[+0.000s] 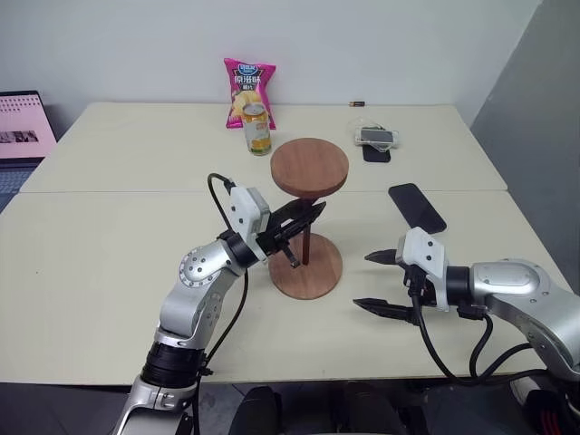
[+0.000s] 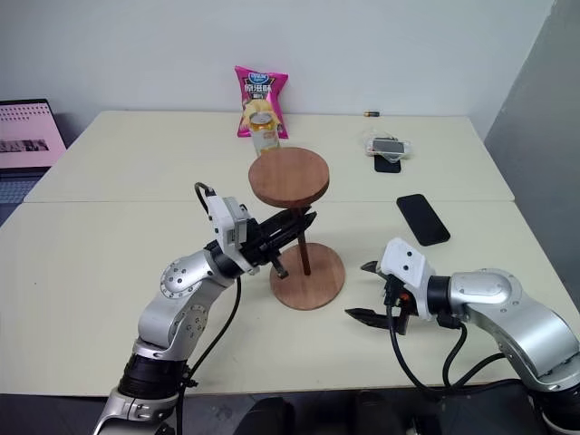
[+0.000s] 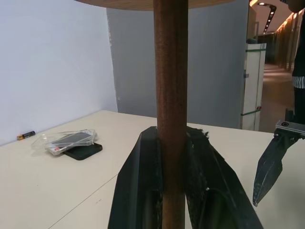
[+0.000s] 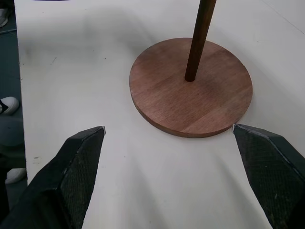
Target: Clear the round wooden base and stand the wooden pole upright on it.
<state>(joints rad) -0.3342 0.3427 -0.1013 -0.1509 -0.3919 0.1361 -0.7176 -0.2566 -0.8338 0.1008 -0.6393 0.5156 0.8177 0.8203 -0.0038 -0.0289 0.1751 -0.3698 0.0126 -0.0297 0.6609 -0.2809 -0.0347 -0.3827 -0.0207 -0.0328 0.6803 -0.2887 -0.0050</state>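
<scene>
The round wooden base lies flat on the table near its front middle. The wooden pole stands upright on the base's centre, its fixed disc at the top. My left gripper reaches in from the left and is shut on the pole's upper half; in the left wrist view both black fingers press against the rod. My right gripper hovers open just right of the base, nothing between its fingers. The base lies ahead of them.
At the back stand a pink chip bag and a can. A black phone lies right of the pole. A phone in a clear case and a small battery sit far right. A laptop stands at the far left.
</scene>
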